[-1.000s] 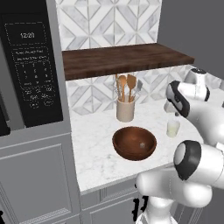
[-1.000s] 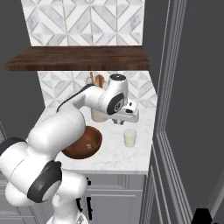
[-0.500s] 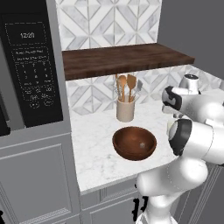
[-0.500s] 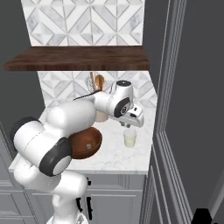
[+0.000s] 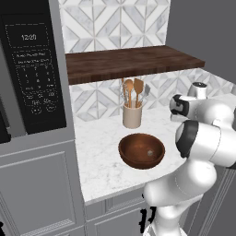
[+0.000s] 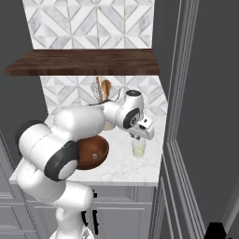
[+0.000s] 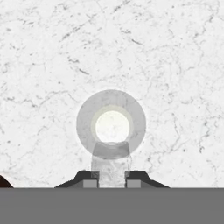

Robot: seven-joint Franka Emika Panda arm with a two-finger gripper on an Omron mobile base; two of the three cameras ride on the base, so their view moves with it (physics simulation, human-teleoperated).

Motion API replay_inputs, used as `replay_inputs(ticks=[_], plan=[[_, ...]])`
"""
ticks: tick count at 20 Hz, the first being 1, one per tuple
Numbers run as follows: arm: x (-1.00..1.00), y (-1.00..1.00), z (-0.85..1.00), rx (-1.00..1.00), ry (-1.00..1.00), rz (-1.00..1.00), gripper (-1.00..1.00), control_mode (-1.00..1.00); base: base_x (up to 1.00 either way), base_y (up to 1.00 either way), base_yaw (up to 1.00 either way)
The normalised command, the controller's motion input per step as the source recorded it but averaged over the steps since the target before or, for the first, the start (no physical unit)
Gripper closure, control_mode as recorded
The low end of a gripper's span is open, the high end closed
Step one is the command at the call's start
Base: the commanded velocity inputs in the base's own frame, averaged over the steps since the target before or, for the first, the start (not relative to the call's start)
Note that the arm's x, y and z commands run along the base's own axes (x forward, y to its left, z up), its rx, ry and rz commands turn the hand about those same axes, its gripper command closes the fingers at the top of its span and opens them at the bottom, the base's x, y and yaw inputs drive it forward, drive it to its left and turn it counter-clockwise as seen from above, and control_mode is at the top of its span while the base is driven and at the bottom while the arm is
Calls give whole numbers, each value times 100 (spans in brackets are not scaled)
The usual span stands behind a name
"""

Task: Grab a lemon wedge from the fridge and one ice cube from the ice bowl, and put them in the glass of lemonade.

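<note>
In the left base view, the ice bowl (image 5: pixel 141 150) is seen on the marble counter (image 5: pixel 99 152), near the utensil holder (image 5: pixel 132 115). In the right base view, the end effector (image 6: pixel 138 137) is held directly above the glass of lemonade (image 6: pixel 138 148), right of the bowl. In the hand view, an ice cube (image 7: pixel 111 166) is pinched between the narrowly set fingers (image 7: pixel 89 179) over the glass.

We see a white marble counter (image 5: pixel 99 156). On it sit the ice bowl (image 5: pixel 141 150), a beige utensil holder (image 5: pixel 132 116) behind it, and the glass of lemonade (image 6: pixel 138 149) near the right edge

Marble counter (image 7: pixel 175 65) smooth; wooden ice bowl (image 5: pixel 141 150) glossy; glass of lemonade (image 7: pixel 111 124) clear.
</note>
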Motion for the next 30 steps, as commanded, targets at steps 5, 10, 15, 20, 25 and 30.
replay_inputs(ticks=[5, 10, 15, 20, 25, 30], plan=[[0, 0, -14, 0, 0, -2, 100, -100, 0, 0, 0], [2, 0, -2, 0, 0, 0, 100, -100, 0, 0, 0], [33, 0, 0, 0, 1, 0, 100, -100, 0, 0, 0], [8, 0, -13, 0, 0, 0, 100, -100, 0, 0, 0], [0, -5, -40, 1, 0, 0, 100, -100, 0, 0, 0], [0, 0, -13, 0, 0, 0, -100, -100, 0, 0, 0]])
